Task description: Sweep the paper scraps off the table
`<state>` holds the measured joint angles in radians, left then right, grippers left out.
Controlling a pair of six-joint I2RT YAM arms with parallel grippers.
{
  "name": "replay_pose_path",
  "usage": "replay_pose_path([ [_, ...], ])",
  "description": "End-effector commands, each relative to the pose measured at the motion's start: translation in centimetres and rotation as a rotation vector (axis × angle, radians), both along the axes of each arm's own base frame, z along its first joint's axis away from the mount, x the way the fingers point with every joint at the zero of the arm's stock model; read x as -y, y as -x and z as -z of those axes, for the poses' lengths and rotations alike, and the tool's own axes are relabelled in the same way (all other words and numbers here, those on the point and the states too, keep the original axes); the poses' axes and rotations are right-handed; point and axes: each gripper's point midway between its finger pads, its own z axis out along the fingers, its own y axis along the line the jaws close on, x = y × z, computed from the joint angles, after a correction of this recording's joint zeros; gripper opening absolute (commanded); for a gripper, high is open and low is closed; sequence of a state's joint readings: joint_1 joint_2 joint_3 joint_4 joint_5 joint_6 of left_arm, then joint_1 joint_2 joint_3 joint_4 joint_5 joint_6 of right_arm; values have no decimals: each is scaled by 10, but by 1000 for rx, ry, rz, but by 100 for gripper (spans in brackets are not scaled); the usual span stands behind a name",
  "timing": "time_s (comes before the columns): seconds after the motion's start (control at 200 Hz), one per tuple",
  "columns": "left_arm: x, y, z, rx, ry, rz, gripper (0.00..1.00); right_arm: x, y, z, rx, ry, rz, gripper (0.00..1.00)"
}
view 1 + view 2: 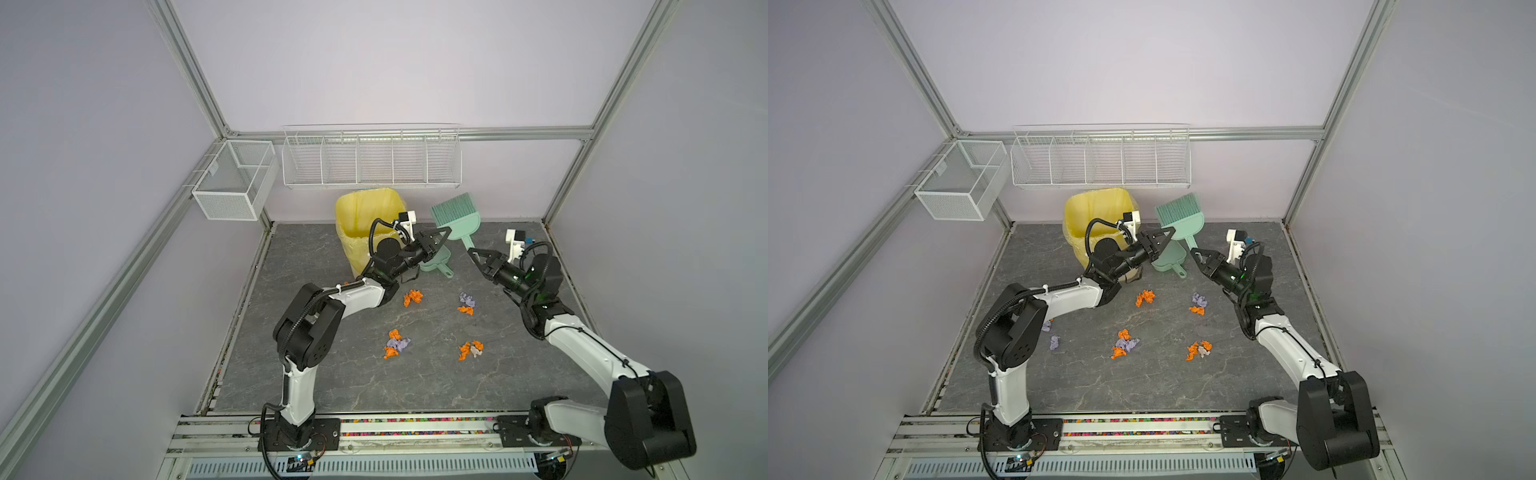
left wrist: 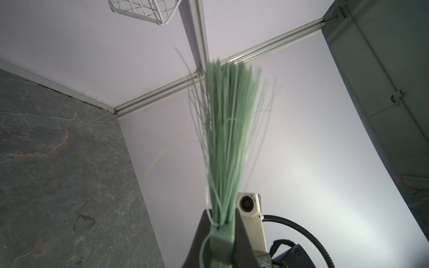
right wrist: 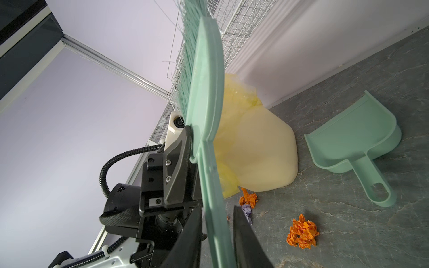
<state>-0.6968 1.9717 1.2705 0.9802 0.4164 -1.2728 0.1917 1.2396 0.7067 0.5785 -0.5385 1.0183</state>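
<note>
Nearest the arm bases, the paper scraps [image 1: 397,344], crumpled orange and lilac wads, lie in loose clusters across the middle of the dark grey veined table [image 1: 415,390], none yet gathered. Beyond them, the right gripper [image 1: 476,253] straddles the handle end of the mint-green plastic brush [image 1: 462,222]. A sliver of gap shows on one side, so it cannot be told whether it already pinches. The left gripper [image 1: 441,236] is clenched on the brush's head at the root of the bristles and holds it aloft, bristles up, probably to offer the handle for a handover. Farther back, the matching mint-green dustpan [image 3: 352,141] lies flat on the table beside the yellow bag-lined bin [image 1: 365,212], which is likely where the scraps will go.
</note>
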Motion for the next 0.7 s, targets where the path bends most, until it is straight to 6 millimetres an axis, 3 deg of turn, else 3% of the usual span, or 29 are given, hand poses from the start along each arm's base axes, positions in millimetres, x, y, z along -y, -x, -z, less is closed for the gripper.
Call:
replay_pose_path([
  [0.0, 4, -1, 17, -16, -18, 6, 0, 1, 4, -14, 46, -13, 14, 20],
  [0.19, 5, -2, 20, -28, -31, 10, 0, 3, 6, -12, 40, 2, 19, 6],
  [0.47, -6, 8, 11, -7, -41, -14, 52, 9, 15, -9, 6, 98, 37, 6],
  [0.695, -17, 22, 7, 4, -108, -22, 83, 27, 28, -13, -3, 172, 81, 6],
])
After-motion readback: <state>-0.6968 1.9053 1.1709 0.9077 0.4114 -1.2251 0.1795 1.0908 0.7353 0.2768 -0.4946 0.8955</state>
